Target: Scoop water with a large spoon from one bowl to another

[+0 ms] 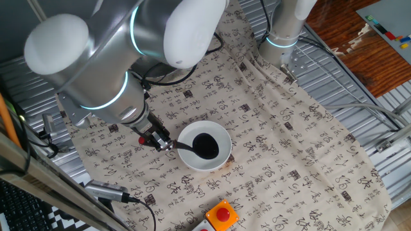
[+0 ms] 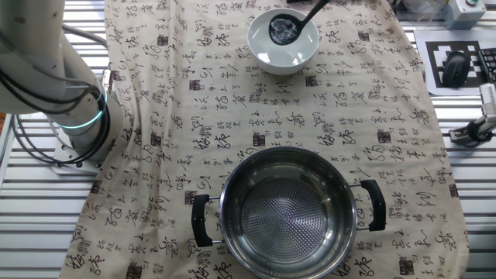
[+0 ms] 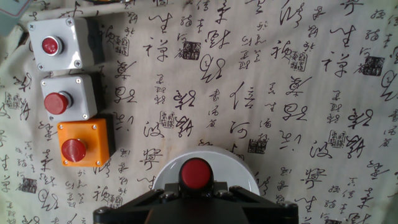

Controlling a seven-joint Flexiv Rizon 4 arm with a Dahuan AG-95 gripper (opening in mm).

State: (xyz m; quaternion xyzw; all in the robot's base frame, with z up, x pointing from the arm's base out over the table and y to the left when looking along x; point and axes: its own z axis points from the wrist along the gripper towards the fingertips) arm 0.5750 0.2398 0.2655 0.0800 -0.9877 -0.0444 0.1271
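Observation:
The black ladle (image 1: 204, 146) has its cup down in the white bowl (image 1: 221, 138), which holds water. In the other fixed view the ladle cup (image 2: 283, 29) sits in the white bowl (image 2: 267, 54) at the top. My gripper (image 1: 158, 141) is shut on the ladle's red handle end, just left of the bowl. In the hand view the red end (image 3: 196, 172) sits between my jaws, with the white bowl rim (image 3: 165, 177) behind it. The steel pot (image 2: 283, 205) with two black handles stands in the foreground, apart from the bowl.
A patterned cloth (image 1: 289, 147) covers the table. Three button boxes lie at the left in the hand view: two white (image 3: 56, 45) (image 3: 65, 98) and one orange (image 3: 84, 142). The orange box also shows near the table's front edge (image 1: 221, 215). A second arm's base (image 2: 74, 124) stands at the left.

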